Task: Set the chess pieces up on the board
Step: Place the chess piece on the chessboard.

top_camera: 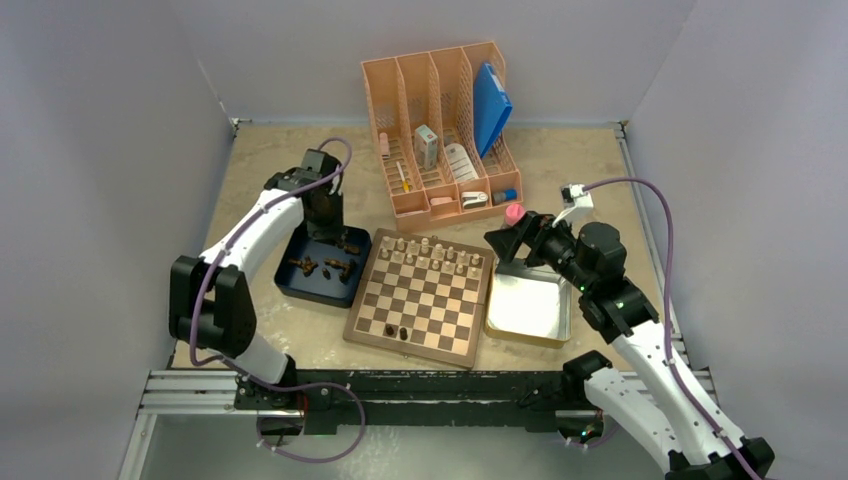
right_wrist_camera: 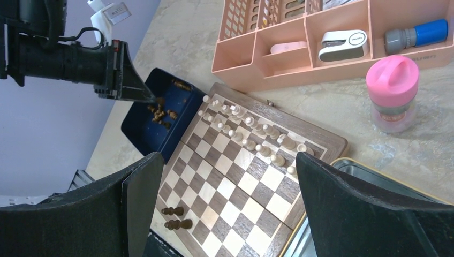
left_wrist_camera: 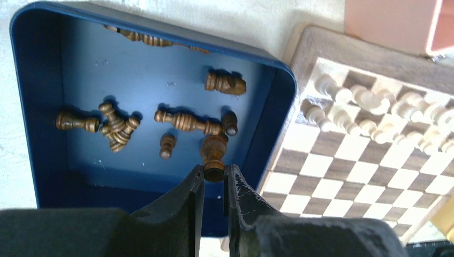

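Observation:
My left gripper [left_wrist_camera: 214,172] is shut on the top of a dark brown chess piece [left_wrist_camera: 214,150], low over the dark blue tray [left_wrist_camera: 134,69]. Several more dark pieces [left_wrist_camera: 187,122] lie loose in that tray. In the top view the left gripper [top_camera: 325,235] hangs over the tray [top_camera: 290,285], just left of the board [top_camera: 410,352]. Two dark pieces [top_camera: 395,331] stand on the board's near left squares, also seen from the right wrist [right_wrist_camera: 176,218]. Pale pieces [top_camera: 430,250] fill the far rows. My right gripper [top_camera: 505,240] is open and holds nothing, hovering by the board's far right corner [right_wrist_camera: 321,136].
A shiny metal tin [top_camera: 530,305] lies right of the board, under the right arm. A pink desk organiser [top_camera: 440,130] with a blue folder and small items stands behind the board. A pink-capped jar [right_wrist_camera: 392,91] stands near the board's far right corner.

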